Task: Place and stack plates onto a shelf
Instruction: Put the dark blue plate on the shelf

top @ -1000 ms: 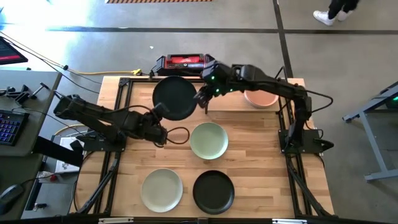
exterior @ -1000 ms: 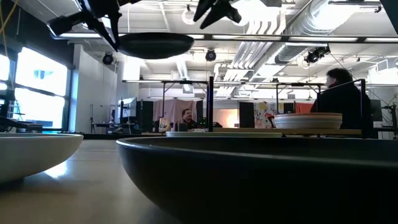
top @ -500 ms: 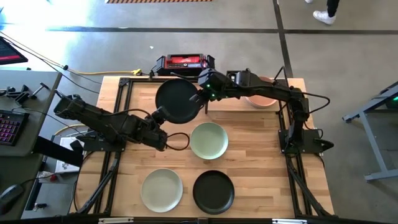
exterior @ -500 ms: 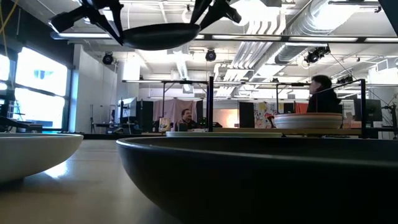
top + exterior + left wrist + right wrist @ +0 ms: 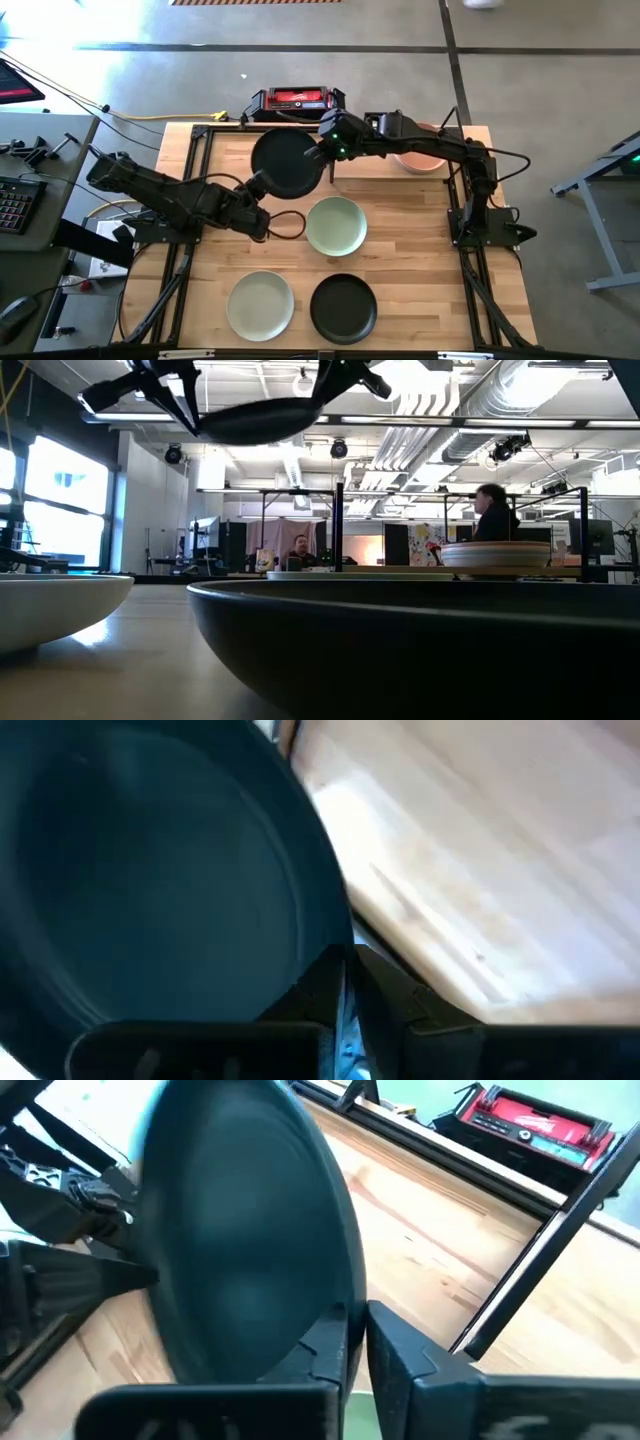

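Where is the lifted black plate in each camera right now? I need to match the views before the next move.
High view: the lifted black plate is at the table's far middle.
Low view: up top, in the air.
Left wrist view: fills the picture's left.
Right wrist view: centre-left.
Shared landmark: both the left gripper and the right gripper hold its rim.

My desk (image 5: 420, 260) is butcher-block wood. On it lie a green plate (image 5: 336, 225) mid-desk, a paler plate (image 5: 260, 305) and a black plate (image 5: 343, 308) at the near edge. On my shelf (image 5: 375, 168) sits a pink stack (image 5: 420, 158).
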